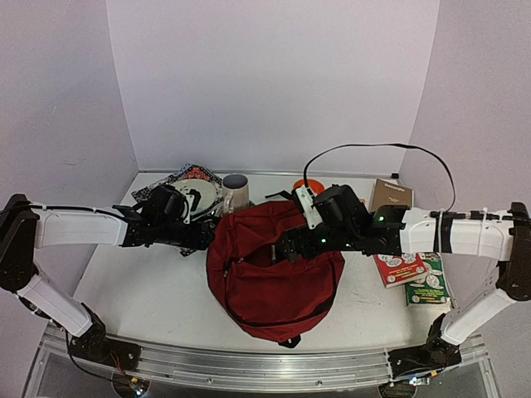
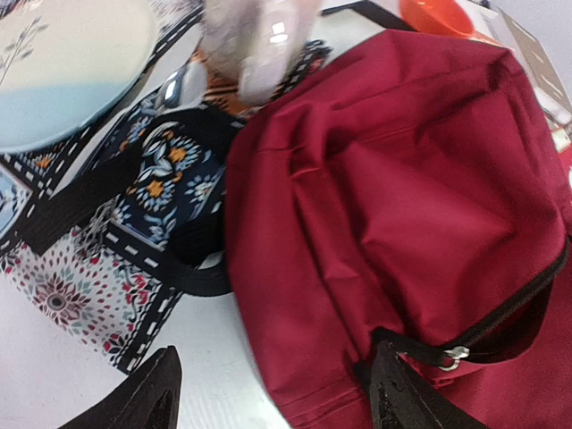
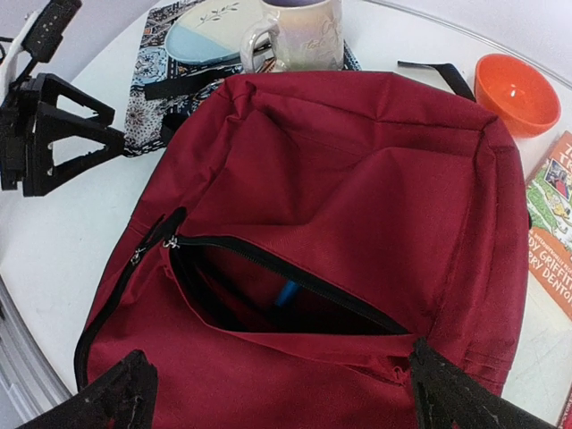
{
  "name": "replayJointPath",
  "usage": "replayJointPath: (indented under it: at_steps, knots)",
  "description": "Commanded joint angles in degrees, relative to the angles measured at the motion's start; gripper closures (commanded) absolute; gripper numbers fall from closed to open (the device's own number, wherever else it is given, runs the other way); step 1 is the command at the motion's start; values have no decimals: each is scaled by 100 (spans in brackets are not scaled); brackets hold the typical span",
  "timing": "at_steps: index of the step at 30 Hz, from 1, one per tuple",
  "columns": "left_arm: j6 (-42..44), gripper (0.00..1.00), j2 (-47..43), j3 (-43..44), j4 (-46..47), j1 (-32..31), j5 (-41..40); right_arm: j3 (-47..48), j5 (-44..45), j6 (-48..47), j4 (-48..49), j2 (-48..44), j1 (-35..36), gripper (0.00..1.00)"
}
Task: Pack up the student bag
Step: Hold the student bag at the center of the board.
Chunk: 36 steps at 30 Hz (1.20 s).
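The student bag (image 1: 274, 274), a dark red backpack, lies in the middle of the table. It also shows in the left wrist view (image 2: 384, 206) and the right wrist view (image 3: 357, 179). Its front pocket (image 3: 268, 290) is unzipped and gapes, with a small blue object (image 3: 286, 293) inside. My left gripper (image 1: 207, 236) is open at the bag's left edge, and the edge lies between its fingertips (image 2: 277, 402). A zip pull (image 2: 456, 356) is by its right finger. My right gripper (image 1: 286, 247) is open and empty above the bag, just below the pocket's opening (image 3: 286, 402).
A patterned mat (image 1: 178, 178) with a plate (image 1: 203, 197) and a mug (image 1: 236, 192) lies behind the bag on the left. An orange bowl (image 1: 304, 184) and a brown book (image 1: 390, 196) sit behind it on the right. Red (image 1: 398, 267) and green (image 1: 429, 282) books lie to its right.
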Motion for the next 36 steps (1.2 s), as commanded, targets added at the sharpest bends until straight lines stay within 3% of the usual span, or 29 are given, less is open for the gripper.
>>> replayJointPath:
  at_steps: [1,9,14,17,23,27,36]
  knots:
    - [-582,26,229,-26,78,311,690,447,181,-166,-179,346,140,2]
    - [-879,29,1003,95,350,452,1448,1125,428,-371,-409,967,479,2]
    - [-1010,38,1346,83,578,454,1942,1500,532,-479,-582,1286,663,2]
    - [-1104,48,1391,-38,717,450,2163,1722,599,-563,-707,1473,752,2]
    - [-1269,83,1242,-326,1172,400,2675,2240,714,-619,-1197,1881,845,3]
    - [-1366,98,1068,-509,1334,321,2803,2566,710,-614,-1485,2168,875,5]
    - [-1595,100,645,-762,1489,-13,2858,3583,760,-800,-2600,2978,943,22]
